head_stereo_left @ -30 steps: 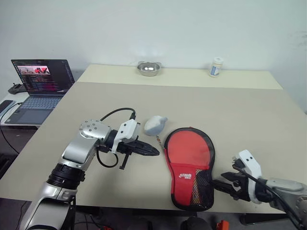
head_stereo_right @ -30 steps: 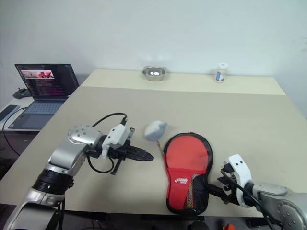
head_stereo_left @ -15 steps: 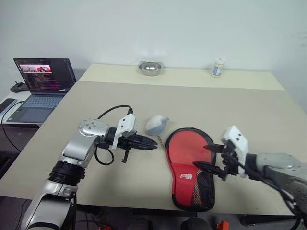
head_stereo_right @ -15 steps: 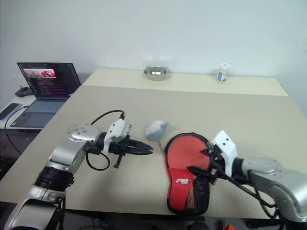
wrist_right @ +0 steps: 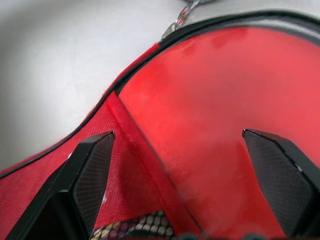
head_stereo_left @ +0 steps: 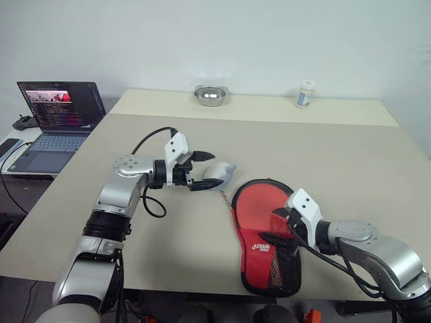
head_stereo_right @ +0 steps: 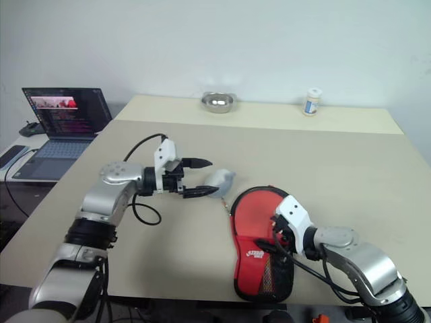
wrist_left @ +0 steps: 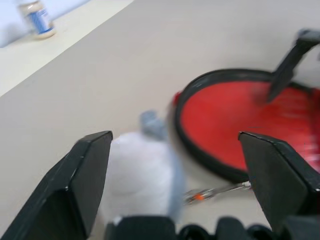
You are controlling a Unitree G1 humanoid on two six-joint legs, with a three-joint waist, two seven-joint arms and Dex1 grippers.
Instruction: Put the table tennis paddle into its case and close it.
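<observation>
The left pincer (head_stereo_left: 204, 169), fingers spread wide, hovers just beside a small grey-white lump (head_stereo_left: 219, 175) near the middle of the table (head_stereo_left: 337, 155), holding nothing. The right pincer (head_stereo_left: 281, 225), also spread and empty, is poised over the case (head_stereo_left: 266, 229), which lies red face up by the table's near edge, its mesh end toward that edge and its zip pull (head_stereo_left: 224, 197) trailing toward the lump. Whether the paddle sits inside cannot be told. A metal bowl (head_stereo_left: 209, 95) and a small white bottle (head_stereo_left: 304, 94) stand along the far edge; a laptop (head_stereo_left: 54, 121) sits on a side desk beyond the left edge.
</observation>
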